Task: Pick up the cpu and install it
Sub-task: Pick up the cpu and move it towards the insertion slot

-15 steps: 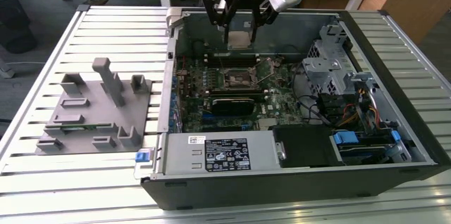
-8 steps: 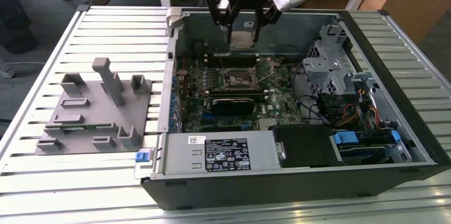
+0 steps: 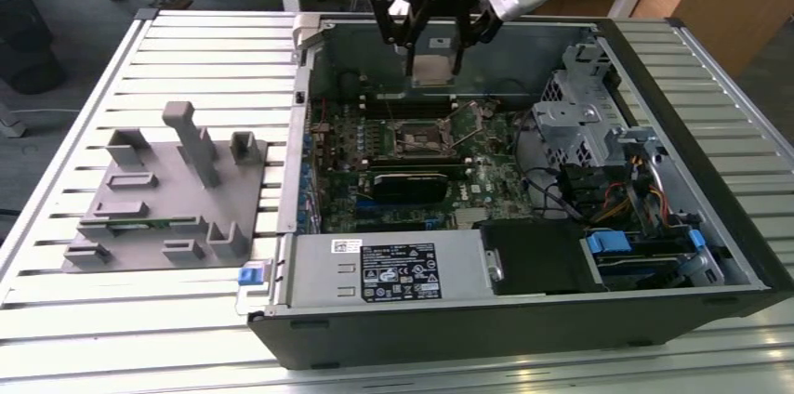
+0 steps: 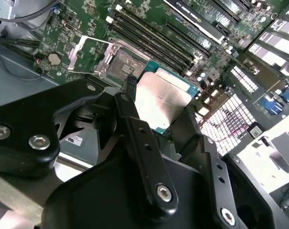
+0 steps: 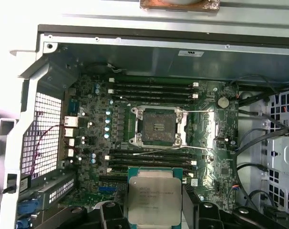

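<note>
The cpu (image 3: 433, 70) is a flat square chip with a silvery top and a green edge, and it hangs above the far side of the open computer case (image 3: 410, 334). My gripper (image 3: 434, 58) is shut on it, one black finger on each side edge. In both wrist views the cpu (image 4: 164, 98) (image 5: 154, 199) sits between the fingers (image 4: 130, 102) (image 5: 109, 213). The motherboard's cpu socket (image 3: 422, 138) (image 5: 158, 126) (image 4: 121, 65) lies below and lies bare, its metal retention frame (image 4: 89, 53) swung up. The chip is clear of the board.
The case lies on a slatted metal table (image 3: 186, 50). A grey fixture plate (image 3: 174, 191) with upright blocks is at the exterior view's left. Inside the case are memory slots (image 5: 151, 88), a drive cage (image 3: 583, 115), a labelled power supply (image 3: 394, 271) and loose cables (image 3: 620, 199).
</note>
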